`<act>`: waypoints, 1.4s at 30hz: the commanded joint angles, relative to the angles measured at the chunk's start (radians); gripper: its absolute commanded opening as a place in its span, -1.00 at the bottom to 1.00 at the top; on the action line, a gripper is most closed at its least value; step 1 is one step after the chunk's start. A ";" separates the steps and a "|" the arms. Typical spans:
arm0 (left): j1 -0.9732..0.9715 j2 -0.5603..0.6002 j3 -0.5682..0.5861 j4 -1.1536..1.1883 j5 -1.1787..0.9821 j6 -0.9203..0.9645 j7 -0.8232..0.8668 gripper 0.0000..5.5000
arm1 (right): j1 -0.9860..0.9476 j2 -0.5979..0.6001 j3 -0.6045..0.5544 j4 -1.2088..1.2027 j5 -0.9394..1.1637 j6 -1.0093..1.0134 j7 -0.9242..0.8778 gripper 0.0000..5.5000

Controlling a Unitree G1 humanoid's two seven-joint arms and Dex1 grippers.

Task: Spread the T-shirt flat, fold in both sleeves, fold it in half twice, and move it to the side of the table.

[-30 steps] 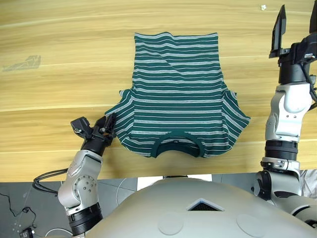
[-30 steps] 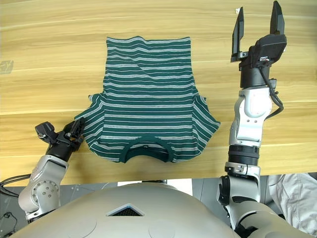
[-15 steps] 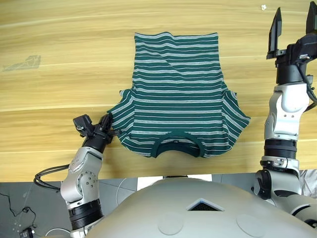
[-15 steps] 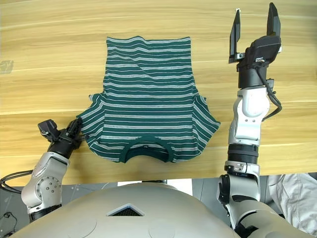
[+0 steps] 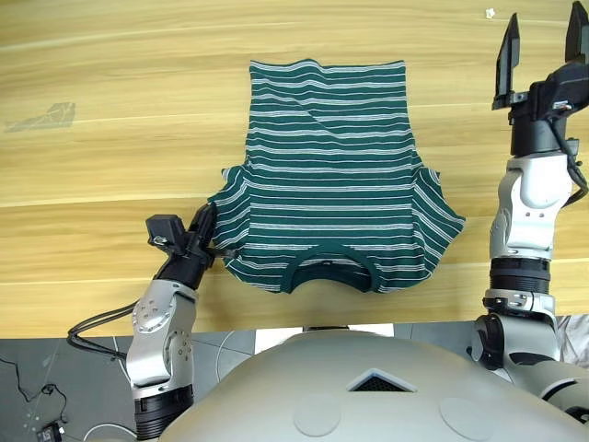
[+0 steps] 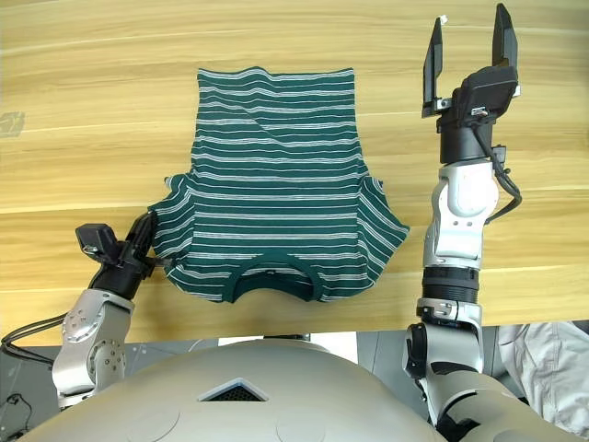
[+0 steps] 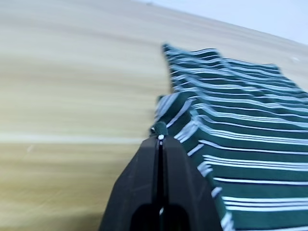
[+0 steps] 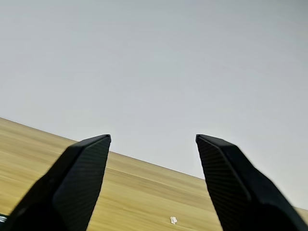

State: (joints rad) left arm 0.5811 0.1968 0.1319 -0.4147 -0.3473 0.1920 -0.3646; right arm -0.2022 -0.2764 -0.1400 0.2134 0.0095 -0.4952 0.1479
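Since the earlier frames, the left gripper (image 7: 159, 138) has been brought rightward and slightly farther onto the table (image 5: 110, 166), up to the edge of the left sleeve (image 5: 225, 198), and that sleeve's outer tip has been drawn a little inward. The right gripper (image 6: 465, 41) has been shifted only slightly.

The T-shirt (image 5: 327, 175), dark green with thin white stripes, is laid flat at the middle of the table. Its long axis runs from near to far: the collar (image 5: 329, 262) points to the near edge and the hem (image 5: 327, 64) to the far side. Both sleeves are spread out at the near end, and the right sleeve (image 5: 442, 216) is lying unfolded on the wood.

The left gripper's fingers are pressed together, and a small bit of the striped sleeve edge is seen pinched at their tips in the left wrist view. The right gripper is held to the right of the shirt, well apart from it, with its fingers spread wide and pointing to the far side, nothing between them. A small white scrap (image 5: 490, 13) is seen on the far right of the table.
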 commanded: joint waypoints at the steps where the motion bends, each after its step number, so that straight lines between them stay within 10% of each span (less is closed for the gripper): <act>1: 0.014 0.030 -0.068 0.000 0.092 -0.073 -0.027 -0.99 | -0.014 -0.003 0.008 0.005 -0.013 -0.007 -0.001 0.19; 23: -0.038 0.069 -0.367 0.021 0.339 -0.159 -0.025 -0.99 | -0.022 0.005 0.047 0.040 -0.024 -0.019 0.002 0.19; 28: -0.008 0.108 -0.415 -0.030 0.313 -0.186 -0.087 -0.73 | -0.022 0.004 0.052 0.042 -0.027 -0.020 0.001 0.19; 42: -0.026 0.060 -0.312 -0.179 0.089 -0.195 -0.047 -0.57 | 0.129 -0.042 0.050 -0.092 0.253 0.178 0.246 0.19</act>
State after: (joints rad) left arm 0.5731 0.2777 -0.2541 -0.5383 -0.1694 -0.0066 -0.4404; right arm -0.1437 -0.2805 -0.0795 0.1760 0.1685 -0.4008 0.3079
